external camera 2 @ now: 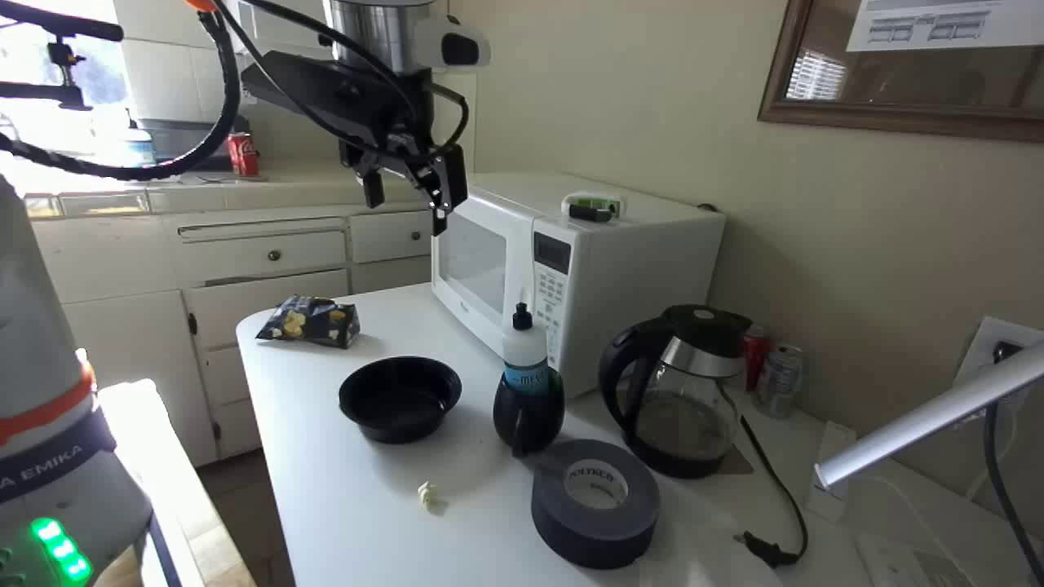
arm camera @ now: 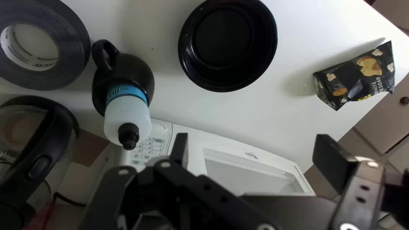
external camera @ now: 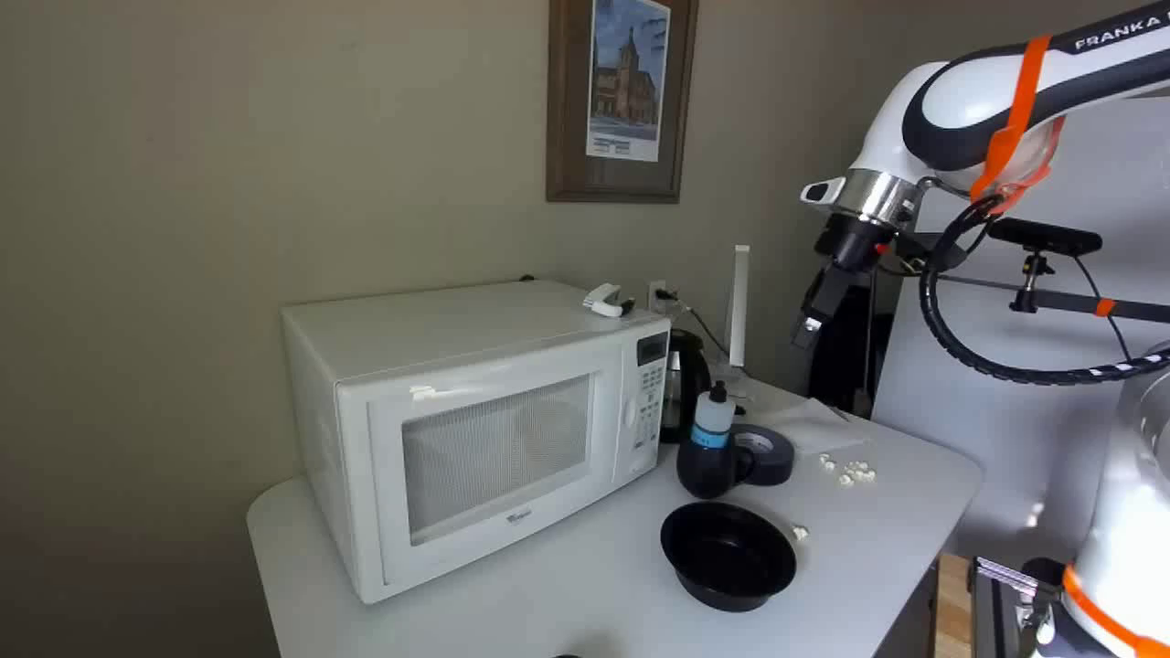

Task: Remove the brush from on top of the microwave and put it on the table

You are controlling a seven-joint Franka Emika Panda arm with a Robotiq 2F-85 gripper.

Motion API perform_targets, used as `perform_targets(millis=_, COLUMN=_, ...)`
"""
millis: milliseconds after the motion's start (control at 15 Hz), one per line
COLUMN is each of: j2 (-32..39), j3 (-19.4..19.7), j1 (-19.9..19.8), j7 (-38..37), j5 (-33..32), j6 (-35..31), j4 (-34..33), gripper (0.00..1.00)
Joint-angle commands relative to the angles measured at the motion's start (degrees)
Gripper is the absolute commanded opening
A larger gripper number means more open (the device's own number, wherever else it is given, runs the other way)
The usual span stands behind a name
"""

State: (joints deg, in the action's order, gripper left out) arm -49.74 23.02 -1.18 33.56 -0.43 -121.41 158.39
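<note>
The white and black brush (external camera: 603, 301) lies on top of the microwave (external camera: 439, 334), near its front corner above the control panel. The brush (external camera 2: 594, 207) and microwave (external camera 2: 644, 269) show in both exterior views. In the wrist view I see the microwave's front (arm camera: 223, 143), but the brush is out of view. The white table (external camera: 548, 585) carries the microwave; its top also shows in the wrist view (arm camera: 287, 25). My gripper (external camera: 805, 333) is in the air above the table, apart from the brush. Its fingers (external camera 2: 408, 212) are wide apart with nothing between them (arm camera: 251, 142).
A black bowl (external camera 2: 400, 399), a bottle (external camera 2: 526, 359) in a black mug (external camera 2: 528, 424), a tape roll (external camera 2: 595, 505) and a glass kettle (external camera 2: 685, 399) stand on the table. A dark snack bag (arm camera: 358, 76) lies near the table edge. Popcorn pieces (external camera: 855, 472) are scattered.
</note>
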Motion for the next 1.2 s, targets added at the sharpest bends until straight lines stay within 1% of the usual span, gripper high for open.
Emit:
perform_targets(millis=0, j2=0.28, j3=-0.62, j1=-0.61, j7=0.45, j5=0.63, j6=0.29, j4=0.74, gripper=1.0)
perform_targets(millis=133, j2=0.52, j3=-0.69, j1=-0.64, j7=0.48, j5=0.67, j6=0.29, j4=2.16, gripper=1.0)
perform_targets(millis=333, j2=0.83, j3=-0.71, j1=-0.61, j7=0.49, j5=0.68, j6=0.29, j4=2.12, gripper=1.0)
perform_targets(millis=600, j2=1.68, j3=-3.31, j1=0.05, j7=-6.8, j5=4.44, j6=-7.77, j4=0.52, gripper=1.0)
perform_targets(millis=733, j2=3.45, j3=-6.42, j1=-0.23, j7=-12.94, j5=5.47, j6=-13.76, j4=-0.18, gripper=1.0)
perform_targets(millis=867, j2=6.94, j3=-10.85, j1=-0.74, j7=-20.22, j5=5.32, j6=-20.58, j4=-2.02, gripper=1.0)
perform_targets(millis=1000, j2=11.89, j3=-15.67, j1=-2.29, j7=-28.46, j5=4.17, j6=-25.38, j4=-5.32, gripper=1.0)
perform_targets(millis=1067, j2=14.22, j3=-17.87, j1=-3.5, j7=-32.33, j5=3.51, j6=-26.9, j4=-6.94, gripper=1.0)
perform_targets(millis=1133, j2=16.59, j3=-19.99, j1=-4.88, j7=-36.09, j5=2.74, j6=-26.12, j4=-9.72, gripper=1.0)
